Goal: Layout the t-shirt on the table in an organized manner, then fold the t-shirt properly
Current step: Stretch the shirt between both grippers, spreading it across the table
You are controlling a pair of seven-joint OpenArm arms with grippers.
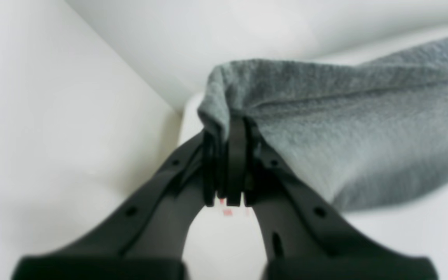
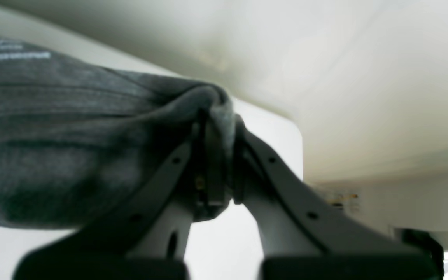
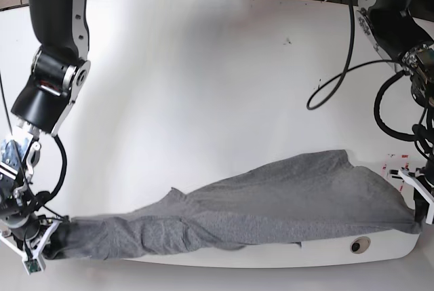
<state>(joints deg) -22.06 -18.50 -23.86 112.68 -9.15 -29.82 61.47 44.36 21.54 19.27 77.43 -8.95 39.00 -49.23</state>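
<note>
The plain heather-grey, short-sleeved knit t-shirt (image 3: 271,199) hung stretched in a long band in the air above the near edge of the glossy white curved-edged bench (image 3: 203,81), strung between the two grippers. The left gripper (image 1: 230,163) had its fingers (image 1: 236,155) pressed together on a bunched corner of the cloth, and the fabric ran away from them to one side as a taut, smooth sheet. The right gripper (image 2: 218,163) likewise had its fingers (image 2: 212,167) pinched shut on a gathered fold, the cloth fanning off to the other side in deep creases.

The shirt looked light and wholly limp: it took any shape the fingers gave it, sagged and wrinkled midway between them, and carried no stiffness of its own. The knit appeared slightly grippy rather than slick, so a firm pinch should hold, though a thin bite near an edge could creep out under tension. It seemed not fragile, only stretchy. Best holds, in my judgement, were at corners or seams such as shoulders and hem, where doubled fabric gives the fingers more to bite.
</note>
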